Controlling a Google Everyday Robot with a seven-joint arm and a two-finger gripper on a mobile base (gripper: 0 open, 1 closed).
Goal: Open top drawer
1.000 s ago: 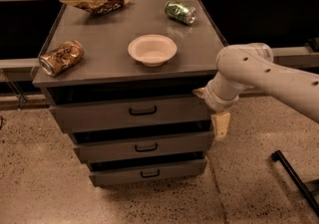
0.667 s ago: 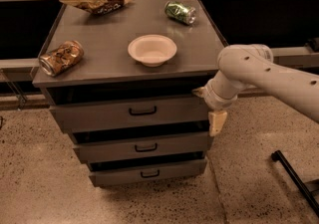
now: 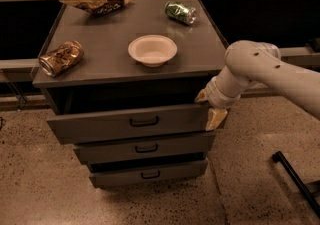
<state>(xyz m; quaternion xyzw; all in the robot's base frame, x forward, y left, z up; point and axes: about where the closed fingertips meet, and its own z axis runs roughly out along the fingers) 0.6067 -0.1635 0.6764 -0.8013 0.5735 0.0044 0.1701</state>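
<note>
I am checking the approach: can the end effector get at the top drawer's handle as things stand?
Probably yes: the end effector is at the right end of the top drawer, and nothing stands before its handle.

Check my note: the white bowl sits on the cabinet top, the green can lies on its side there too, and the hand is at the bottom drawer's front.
One slip: the hand is higher, at the end of the top drawer front, just under the cabinet top, as the camera view shows. The bowl and the can are as you noted.
</note>
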